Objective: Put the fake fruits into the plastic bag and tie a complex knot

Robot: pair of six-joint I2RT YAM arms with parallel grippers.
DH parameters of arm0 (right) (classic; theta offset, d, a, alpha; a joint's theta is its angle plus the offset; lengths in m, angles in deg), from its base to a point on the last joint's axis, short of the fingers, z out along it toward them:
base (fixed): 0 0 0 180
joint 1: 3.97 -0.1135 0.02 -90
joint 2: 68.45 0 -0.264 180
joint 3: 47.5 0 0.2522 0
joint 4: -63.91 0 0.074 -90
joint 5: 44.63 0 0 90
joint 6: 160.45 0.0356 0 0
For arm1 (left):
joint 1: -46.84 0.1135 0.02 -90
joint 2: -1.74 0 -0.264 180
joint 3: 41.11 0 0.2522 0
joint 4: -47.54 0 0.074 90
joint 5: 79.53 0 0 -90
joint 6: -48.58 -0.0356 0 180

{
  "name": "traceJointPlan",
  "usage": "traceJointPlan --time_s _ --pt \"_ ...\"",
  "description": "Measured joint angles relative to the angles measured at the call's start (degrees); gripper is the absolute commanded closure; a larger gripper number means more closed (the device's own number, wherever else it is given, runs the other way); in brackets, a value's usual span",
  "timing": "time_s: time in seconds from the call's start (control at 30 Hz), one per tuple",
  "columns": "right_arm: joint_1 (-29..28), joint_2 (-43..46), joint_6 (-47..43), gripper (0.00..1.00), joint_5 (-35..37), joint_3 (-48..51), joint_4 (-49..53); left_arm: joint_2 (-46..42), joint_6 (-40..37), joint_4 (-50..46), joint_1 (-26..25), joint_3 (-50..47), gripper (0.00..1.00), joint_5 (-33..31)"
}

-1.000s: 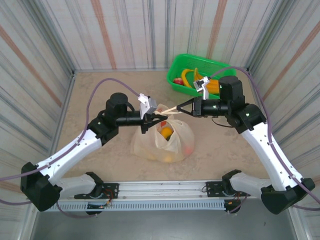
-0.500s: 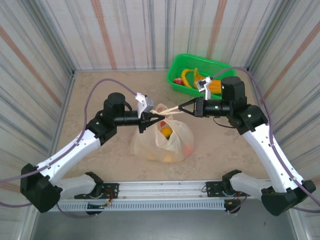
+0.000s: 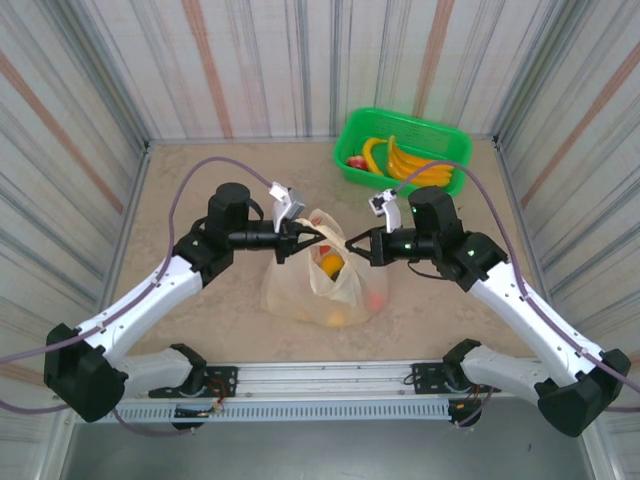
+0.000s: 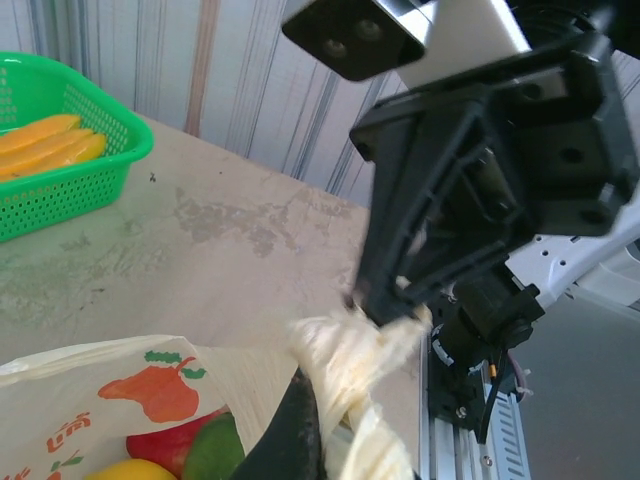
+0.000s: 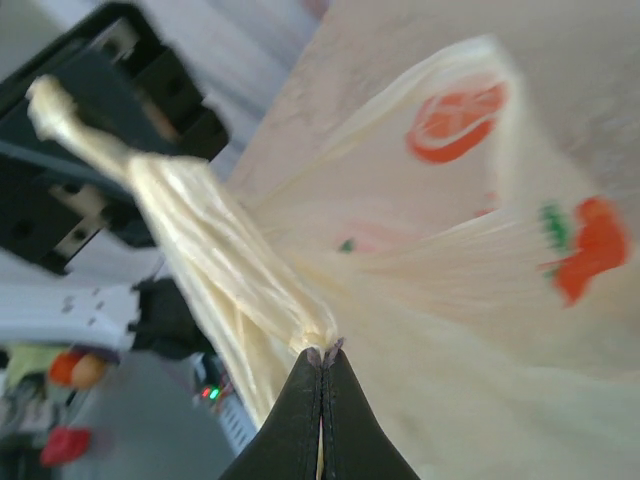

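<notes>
The plastic bag (image 3: 330, 285) sits mid-table with fake fruits inside: an orange-yellow one (image 3: 332, 264) at its mouth and a red one (image 3: 376, 298) low on the right. In the left wrist view a red fruit (image 4: 165, 445) and a green one (image 4: 215, 452) show in the bag (image 4: 120, 385). My left gripper (image 3: 322, 236) (image 4: 330, 400) is shut on a bunched twist of pale handle strip (image 4: 350, 345). Facing it, almost tip to tip over the bag's mouth, my right gripper (image 3: 350, 244) (image 5: 322, 352) is shut on the handle strip (image 5: 215, 255). Whether the twist is a knot is unclear.
A green basket (image 3: 440, 132) (image 4: 60, 190) stands at the back right, holding yellow bananas (image 3: 400, 160) (image 4: 45, 140) and a red fruit (image 3: 356, 161). Striped walls close the table on three sides. The rail with both arm bases (image 3: 320, 380) runs along the near edge.
My right gripper has moved left and toward the near edge, closing on the left gripper, so the handle strip stretched between them is now short. The left gripper barely shifted.
</notes>
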Motion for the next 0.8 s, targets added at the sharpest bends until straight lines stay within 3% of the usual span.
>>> traceJointPlan --time_s 0.27,0.57,0.8 --pt "2.5 2.4 1.3 1.0 0.7 1.3 -3.8 0.0 1.1 0.7 0.0 -1.0 0.92 0.2" --pt "-2.3 0.3 1.5 1.0 4.3 1.3 -3.1 0.0 3.7 4.9 0.6 -1.9 0.8 0.9" --pt "-5.9 0.6 1.7 1.0 6.4 1.3 -2.3 0.0 6.6 6.5 1.4 -2.1 0.62 0.8"
